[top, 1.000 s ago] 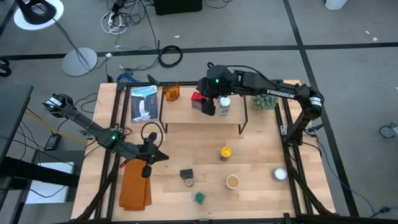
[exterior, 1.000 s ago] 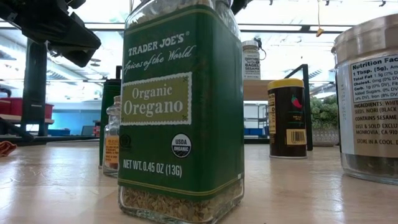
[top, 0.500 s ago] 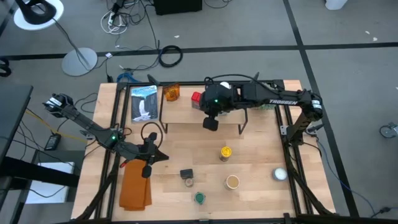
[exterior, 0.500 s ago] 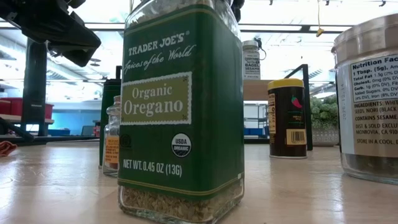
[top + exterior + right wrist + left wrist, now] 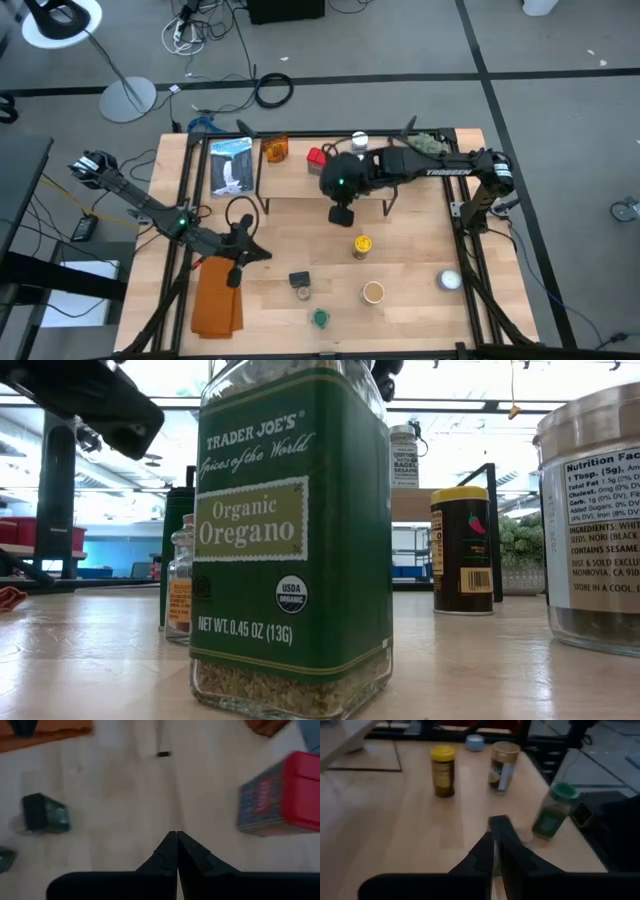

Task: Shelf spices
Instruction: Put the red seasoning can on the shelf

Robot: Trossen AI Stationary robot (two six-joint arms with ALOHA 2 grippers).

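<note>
The shelf (image 5: 300,182) stands at the table's far middle. On it are an amber jar (image 5: 275,150), a red tin (image 5: 316,157) and a white-capped jar (image 5: 360,142). My right gripper (image 5: 342,215) hovers shut over the shelf's near edge, the red tin (image 5: 280,795) off to one side. Loose spices stand on the table nearer the front: a yellow-lidded jar (image 5: 362,245), a tan-lidded jar (image 5: 373,292), a green oregano jar (image 5: 320,318) and a dark-capped jar (image 5: 300,283). My left gripper (image 5: 236,272) waits shut at the near left, holding nothing.
A white dome (image 5: 450,281) sits at the near right and a spiky green plant ball (image 5: 425,145) right of the shelf. An orange cloth (image 5: 217,300) lies at the near left. A blue-and-white package (image 5: 231,165) lies left of the shelf.
My right gripper has drawn back from beside the white-capped jar and the red tin toward the table's near edge, coming off the shelf's middle to its near edge, and has shut with nothing in it. The jar stays standing on the shelf.
</note>
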